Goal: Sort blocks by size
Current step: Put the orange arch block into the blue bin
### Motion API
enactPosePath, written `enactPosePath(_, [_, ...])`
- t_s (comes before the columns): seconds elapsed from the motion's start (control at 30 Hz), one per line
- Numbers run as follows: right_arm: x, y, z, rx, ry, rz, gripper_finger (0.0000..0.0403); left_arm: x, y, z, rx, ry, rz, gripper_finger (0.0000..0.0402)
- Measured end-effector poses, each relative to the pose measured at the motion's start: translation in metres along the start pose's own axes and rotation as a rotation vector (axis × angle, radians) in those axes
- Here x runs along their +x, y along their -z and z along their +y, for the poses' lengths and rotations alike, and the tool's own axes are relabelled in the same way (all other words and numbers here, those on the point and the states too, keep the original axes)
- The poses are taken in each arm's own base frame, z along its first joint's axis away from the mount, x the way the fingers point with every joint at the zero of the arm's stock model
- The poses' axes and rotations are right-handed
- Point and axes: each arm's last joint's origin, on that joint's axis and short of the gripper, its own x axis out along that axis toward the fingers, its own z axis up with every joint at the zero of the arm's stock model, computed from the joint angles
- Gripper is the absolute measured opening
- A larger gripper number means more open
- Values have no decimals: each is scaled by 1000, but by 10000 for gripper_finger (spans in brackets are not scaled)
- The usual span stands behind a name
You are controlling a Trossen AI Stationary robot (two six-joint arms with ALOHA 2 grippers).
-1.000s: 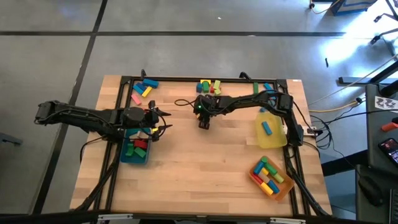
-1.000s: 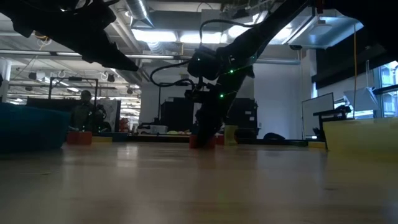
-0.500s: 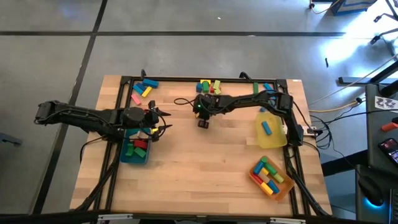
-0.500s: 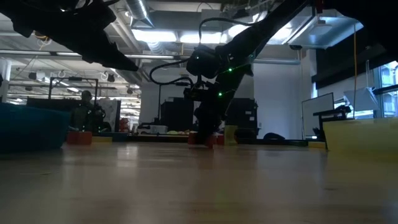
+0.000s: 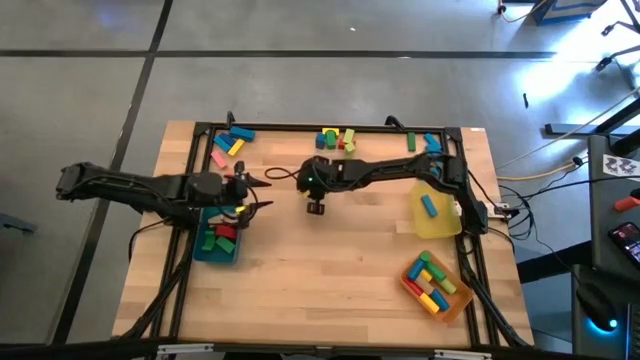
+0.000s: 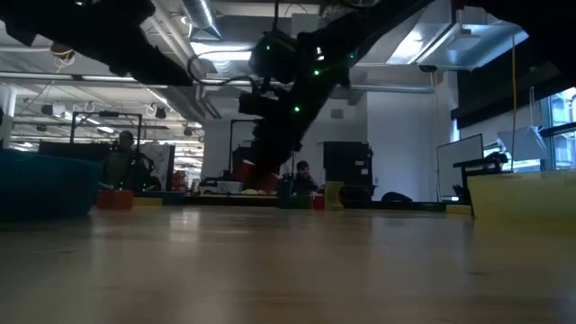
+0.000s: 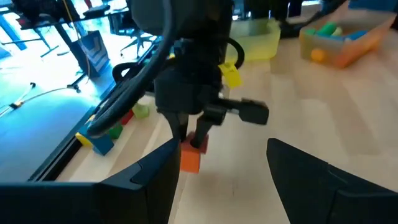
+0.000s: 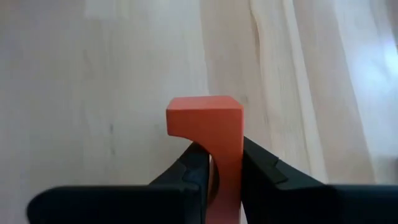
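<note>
High view: a red block (image 8: 205,124) is pinched in the right end effector (image 5: 316,206) above the desk (image 5: 330,270) centre. The left end effector (image 5: 243,195) is spread near the left edge. Three trays are partly filled; loose blocks (image 5: 338,139) along the far edge are left unsorted.

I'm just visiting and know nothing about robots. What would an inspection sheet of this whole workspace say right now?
Surface: wooden table, bare in the middle.
Job's things: red block held above the table; loose blocks at the far edge and far-left corner; sorted blocks in the teal tray, yellow tray and orange tray.
Clutter: nothing seen.
Grippers: right gripper shut on the red block at table centre; left gripper open, over the teal tray's far end.
Cables: wires along both arms and off the table's right edge.
Surroundings: grey floor; a person at a distant desk.
</note>
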Motion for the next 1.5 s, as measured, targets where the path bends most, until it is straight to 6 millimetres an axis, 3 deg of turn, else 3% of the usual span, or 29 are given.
enactPosePath(0.5, [-7, -25, 17, -3, -89, -244, 66, -37, -8, 10, -74, 5, -145, 224])
enactPosePath(0.83, [-10, -48, 39, -29, -158, -512, 66, -54, -12, 15, -108, -2, -242, 224])
enactPosePath(1.1, [10, -55, 58, -47, -189, -719, 66, -64, -15, 18, -121, -9, -303, 224])
enactPosePath(1.5, [37, -86, 62, 4, -276, -815, 66, -67, -18, 20, -117, -22, -346, 224])
